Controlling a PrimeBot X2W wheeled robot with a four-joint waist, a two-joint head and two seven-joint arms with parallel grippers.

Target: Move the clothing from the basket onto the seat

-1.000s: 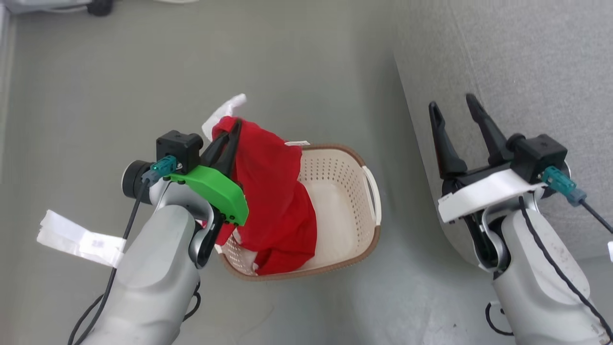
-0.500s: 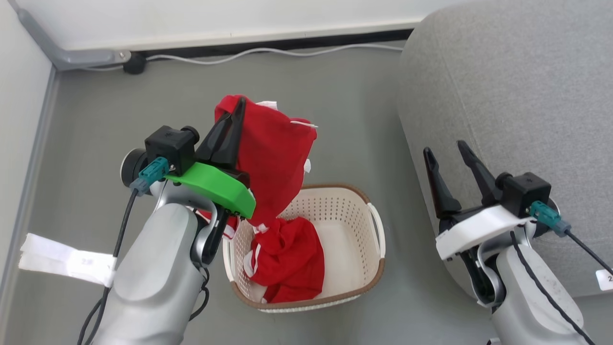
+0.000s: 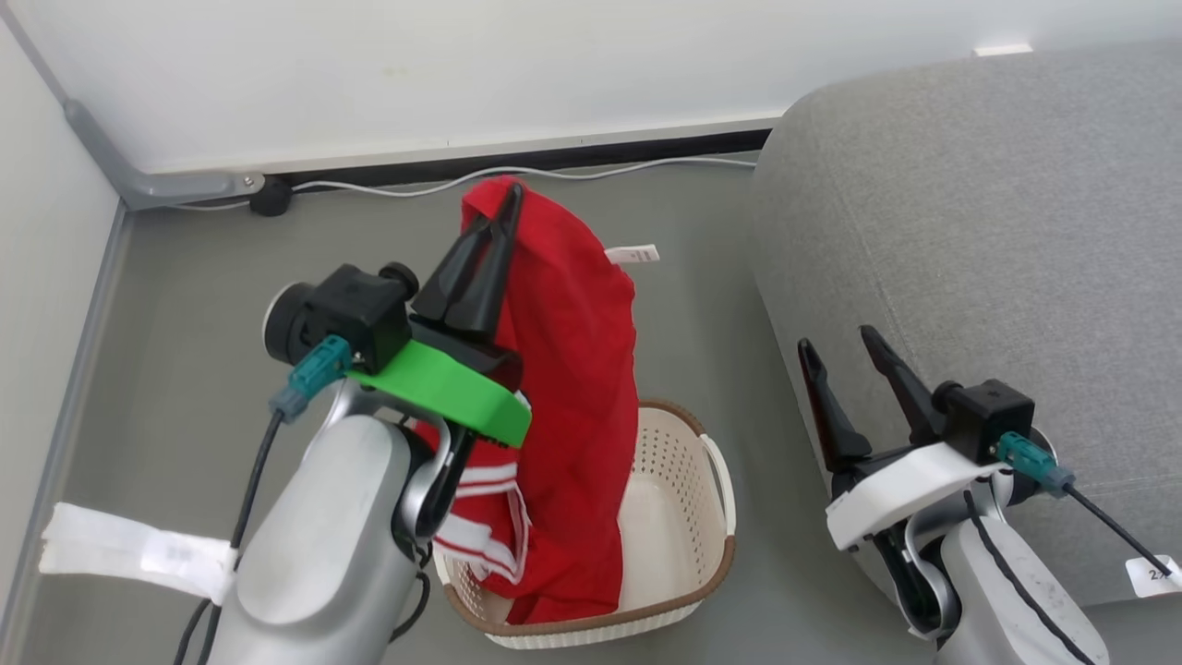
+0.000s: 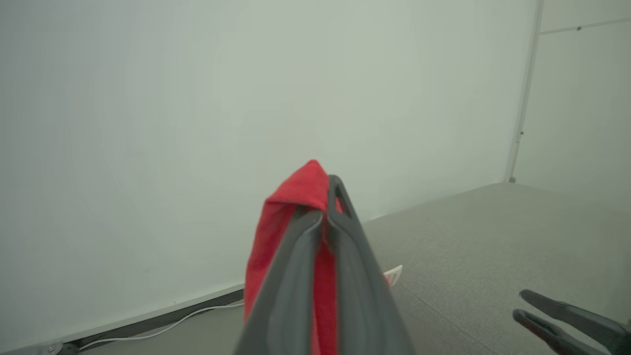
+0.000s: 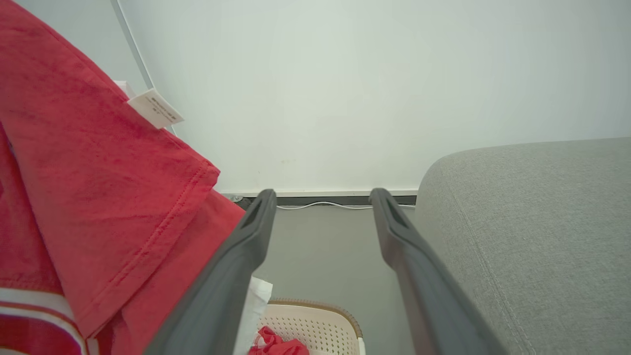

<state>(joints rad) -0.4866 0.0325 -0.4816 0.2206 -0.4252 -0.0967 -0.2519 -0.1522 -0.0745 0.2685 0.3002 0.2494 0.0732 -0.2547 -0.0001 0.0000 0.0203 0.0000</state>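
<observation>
A grey floor (image 3: 185, 277) meets a white wall (image 3: 462, 74) at the top of the head view, with a thin white cable (image 3: 517, 174) running along the base of the wall.

At the left, the robot's pale left arm rises from the bottom edge and carries a bright green bracket (image 3: 452, 392). Above the bracket, the left tool (image 3: 511, 196) points up and away. Its two dark fingers are pressed together, pinching the top fold of the clothing (image 3: 572, 369). The left wrist view shows the same grip, with red cloth caught between the closed fingers (image 4: 345, 276).

The clothing is a bright red jersey. It hangs from the pinch in a long drape, with white stripes low on its left side and a small white tag (image 3: 633, 253) sticking out near its upper right edge. Its lower end reaches down inside the basket (image 3: 729, 545), a cream perforated tub with a brown rim that stands on the floor just below centre.

Right of the basket, the right tool (image 3: 837, 339) is held above the floor beside the sofa. Its fingers are spread apart and hold nothing.

The seat (image 3: 970, 231), a large light-grey cushion, takes up the right side, well apart from the jersey.
</observation>
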